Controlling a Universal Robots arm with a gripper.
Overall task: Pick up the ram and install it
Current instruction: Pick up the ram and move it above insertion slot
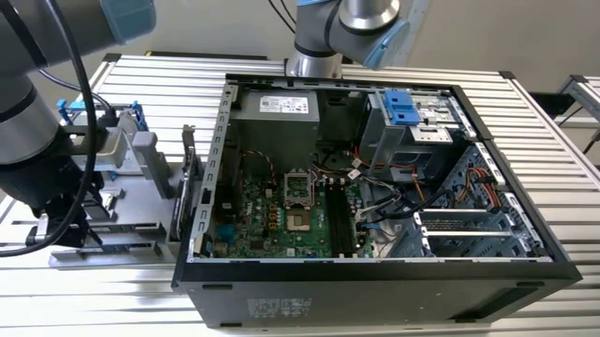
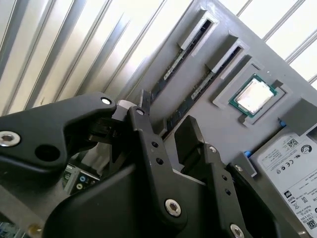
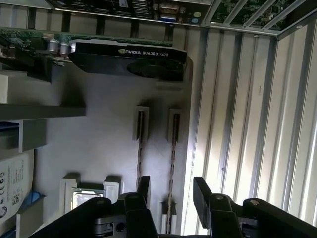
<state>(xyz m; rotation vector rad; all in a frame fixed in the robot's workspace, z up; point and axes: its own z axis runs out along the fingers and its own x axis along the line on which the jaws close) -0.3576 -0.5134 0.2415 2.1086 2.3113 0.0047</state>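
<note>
Two ram sticks stand on edge in slots of a grey parts tray [image 3: 99,144]. In the first wrist view they are ram [image 3: 173,144] and ram [image 3: 140,144]. In the second wrist view they are ram [image 2: 195,94] and ram [image 2: 173,64]. My gripper [image 3: 172,193] [image 2: 166,116] hangs open over their near ends and holds nothing. In each wrist view one stick runs toward the gap between the black fingers [image 3: 200,191]. The exterior view puts the gripper [image 1: 80,210] over the tray [image 1: 122,232], on that view's left.
The tray also holds a processor [image 2: 255,94] [image 3: 86,198], a hard drive [image 2: 292,158] and a graphics card [image 3: 129,54]. An open computer case [image 1: 201,274] lies to the exterior view's right, with its motherboard [image 1: 272,210] exposed. Everything rests on a slatted metal table [image 1: 159,77].
</note>
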